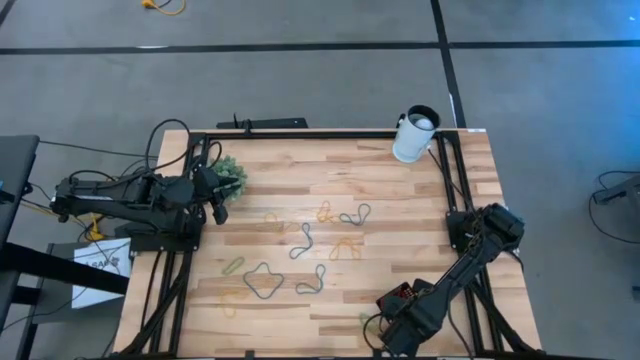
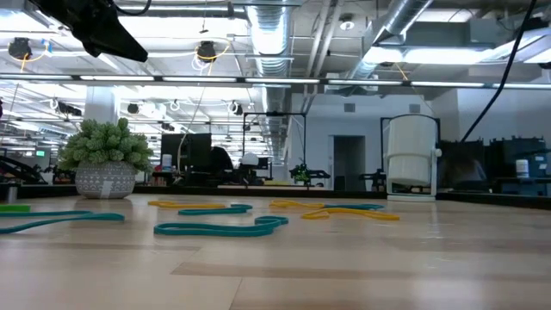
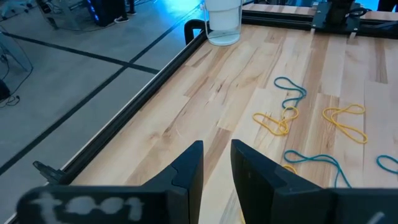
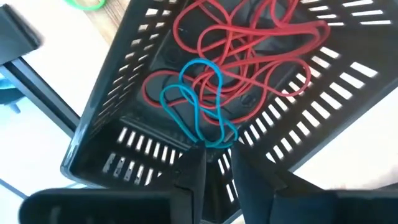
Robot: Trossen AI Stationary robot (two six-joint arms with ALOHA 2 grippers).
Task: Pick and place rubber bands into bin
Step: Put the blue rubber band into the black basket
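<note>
on a pale wood table (image 1: 380, 190), the right gripper (image 4: 217, 158) hangs over the bin (image 4: 118, 118), fingers narrowly parted, blue band (image 4: 199, 106) dropped among red; next, fetching another of the rubber bands (image 1: 305, 240) mid-table.

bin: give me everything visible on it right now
The bin is a small, shallow black tray that looks like plastic, its sloping walls cut with rows of slots and its floor moulded in relief. It shows clearly only in the right wrist view. It sits on the light wood table, near the right front corner. Inside lie a tangle of red rubber bands and one blue rubber band draped over them, touching the floor. The right end effector hovers above its near wall.
</note>
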